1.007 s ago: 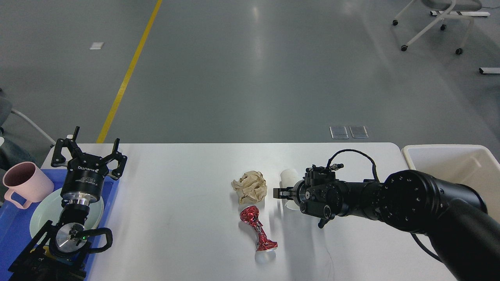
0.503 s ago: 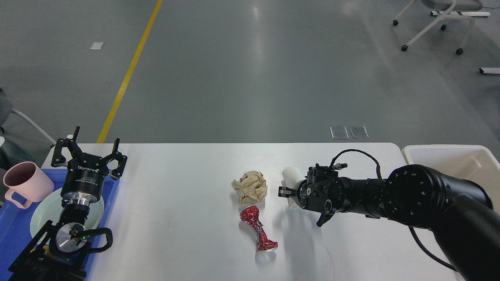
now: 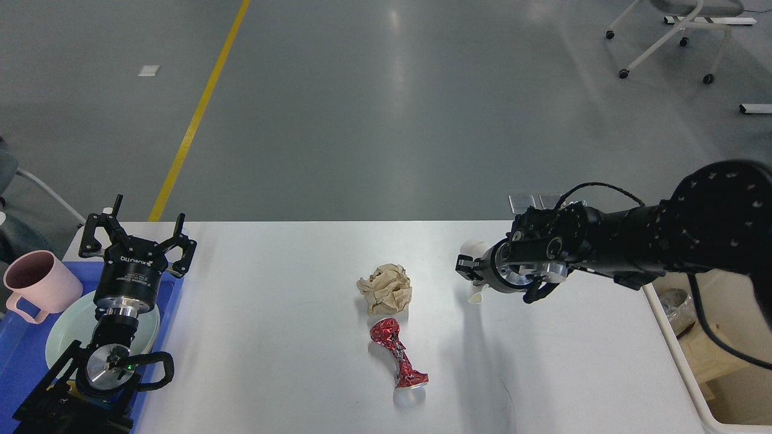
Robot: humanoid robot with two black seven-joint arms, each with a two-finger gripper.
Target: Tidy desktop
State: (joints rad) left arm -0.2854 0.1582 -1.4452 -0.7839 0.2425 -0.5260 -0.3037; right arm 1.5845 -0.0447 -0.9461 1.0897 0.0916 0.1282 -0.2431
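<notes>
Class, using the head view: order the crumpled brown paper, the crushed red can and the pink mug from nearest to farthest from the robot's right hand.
1. Brown paper: mid-table, just left of the right hand.
2. Red can: mid-table, nearer the front edge, below the paper.
3. Pink mug: far left, on the blue tray.

Only mirrored "ROBOTIQ" lettering reads, on the left gripper (image 3: 137, 234) body.

white desktop (image 3: 289, 337); flat, rounded corners
</notes>
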